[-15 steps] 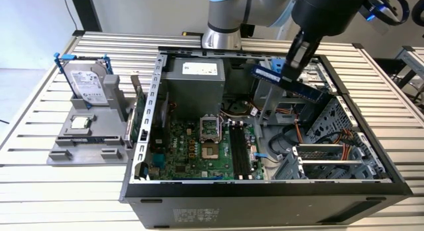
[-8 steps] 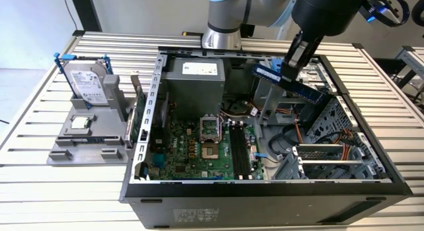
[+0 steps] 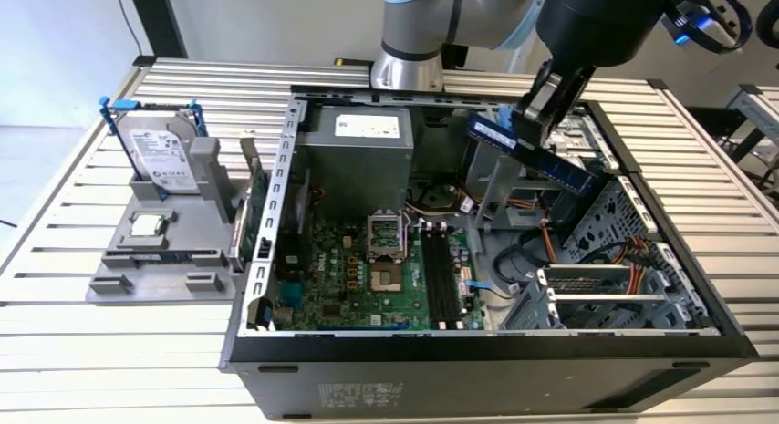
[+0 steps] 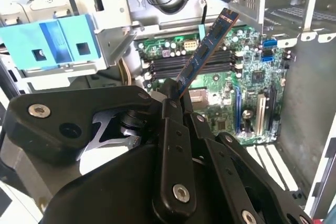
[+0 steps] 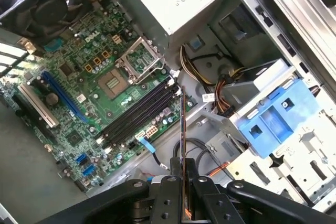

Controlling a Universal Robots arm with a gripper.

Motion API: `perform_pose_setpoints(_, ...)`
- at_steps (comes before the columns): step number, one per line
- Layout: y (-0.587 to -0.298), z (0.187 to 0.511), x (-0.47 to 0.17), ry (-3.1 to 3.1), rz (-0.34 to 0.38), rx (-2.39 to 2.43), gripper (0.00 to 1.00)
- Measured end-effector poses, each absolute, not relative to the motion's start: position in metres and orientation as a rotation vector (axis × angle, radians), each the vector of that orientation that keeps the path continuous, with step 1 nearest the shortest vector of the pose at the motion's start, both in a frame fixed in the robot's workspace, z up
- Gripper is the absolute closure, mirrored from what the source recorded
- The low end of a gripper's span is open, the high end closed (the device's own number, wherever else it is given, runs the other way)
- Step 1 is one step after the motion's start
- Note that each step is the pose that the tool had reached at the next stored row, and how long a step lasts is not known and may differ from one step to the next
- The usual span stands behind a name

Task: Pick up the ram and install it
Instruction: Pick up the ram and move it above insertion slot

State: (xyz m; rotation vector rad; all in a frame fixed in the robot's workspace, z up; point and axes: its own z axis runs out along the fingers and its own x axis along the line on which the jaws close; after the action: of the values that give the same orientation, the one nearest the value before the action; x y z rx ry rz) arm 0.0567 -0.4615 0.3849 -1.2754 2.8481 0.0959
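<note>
Since the ram [image 3: 554,167] likely must seat edge-down in the memory slots [image 3: 441,274], the gripper [image 3: 534,123] pinches it between closed fingers, holding it tilted well above those slots.

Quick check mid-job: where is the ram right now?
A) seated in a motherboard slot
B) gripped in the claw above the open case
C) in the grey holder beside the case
B: the claw grips the ram in the air over the case; the memory slots lie empty.
</note>
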Motion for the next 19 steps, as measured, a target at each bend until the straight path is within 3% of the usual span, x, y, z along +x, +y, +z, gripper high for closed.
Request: perform_pose_setpoints(19, -0.4627, 0.385, 0.0567, 2.955, 0.092, -0.986, 1.0)
